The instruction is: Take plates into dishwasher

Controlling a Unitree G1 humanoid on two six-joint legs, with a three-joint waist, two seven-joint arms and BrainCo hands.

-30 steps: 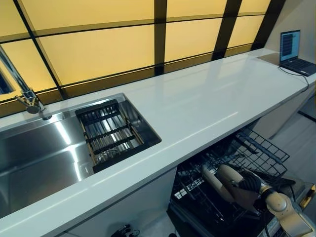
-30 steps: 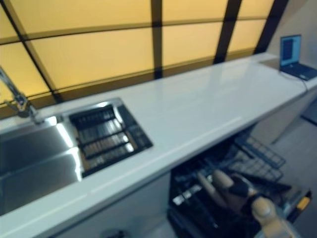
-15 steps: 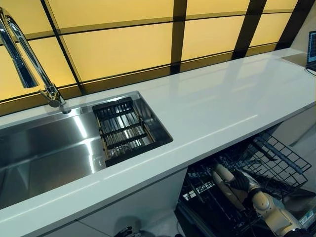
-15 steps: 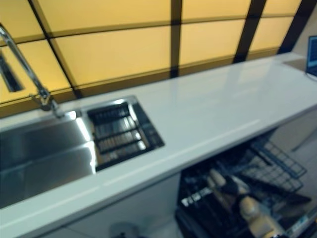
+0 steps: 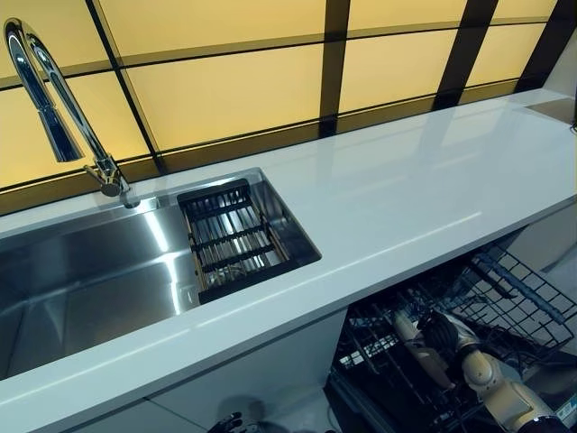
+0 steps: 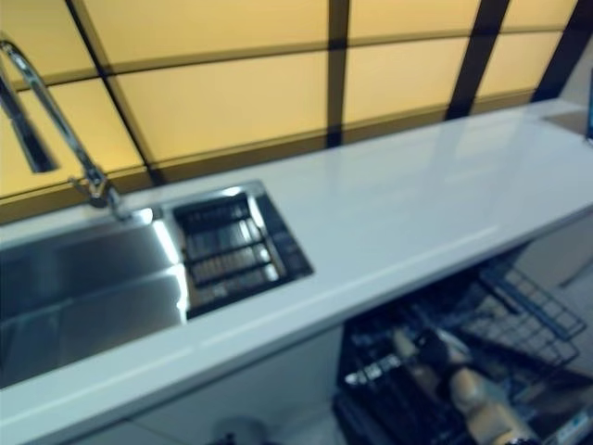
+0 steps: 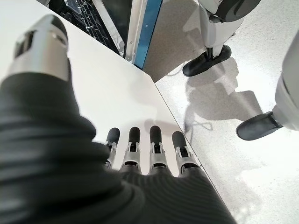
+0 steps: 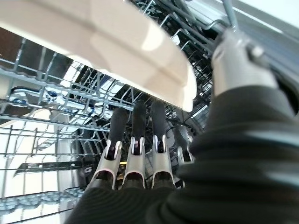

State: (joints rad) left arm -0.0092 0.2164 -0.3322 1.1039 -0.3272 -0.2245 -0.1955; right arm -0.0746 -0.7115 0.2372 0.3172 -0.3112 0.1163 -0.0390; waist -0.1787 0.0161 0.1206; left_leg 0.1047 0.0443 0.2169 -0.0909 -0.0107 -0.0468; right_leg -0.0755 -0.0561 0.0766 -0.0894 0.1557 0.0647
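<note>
Plate (image 8: 117, 42): cream, edge-on between thumb and fingers of right hand, which is opening to release it, long axis upright over dishwasher rack (image 5: 505, 298). Left hand (image 7: 140, 149): fingers straight, idle.

Right hand (image 8: 140, 154): silver fingers with dark rounded tips set in a row, small round fasteners at the silver segments; silver-grey thumb; dark ribbed cover over back of hand and wrist. Right forearm: cream-beige, rounded joint housing at the wrist.

Left hand (image 7: 140, 154): same build; silver fingers, dark tips; silver thumb with a slotted tip; dark ribbed cover.
</note>
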